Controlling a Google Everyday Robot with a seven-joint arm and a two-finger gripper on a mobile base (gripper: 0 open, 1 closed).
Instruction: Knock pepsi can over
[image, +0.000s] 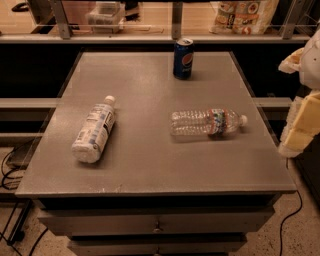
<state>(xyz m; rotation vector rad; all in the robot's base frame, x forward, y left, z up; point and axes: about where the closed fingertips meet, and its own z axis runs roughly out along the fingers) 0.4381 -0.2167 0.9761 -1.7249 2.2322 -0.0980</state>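
Note:
The pepsi can (183, 58) is dark blue with a round red-white-blue logo and a silver top. It stands upright near the far edge of the grey table (145, 165), right of the middle. My gripper (302, 131) shows at the right edge of the view as pale yellow and white parts. It hangs beside the table's right edge, off the tabletop. It is well to the right of the can and nearer to me, and touches nothing.
A white-labelled bottle (94, 131) lies on its side at the left of the table. A clear water bottle (206, 122) lies on its side right of the middle, cap pointing right. A shelf with a snack bag (243, 15) runs behind the table. Cables (10, 165) lie on the floor at left.

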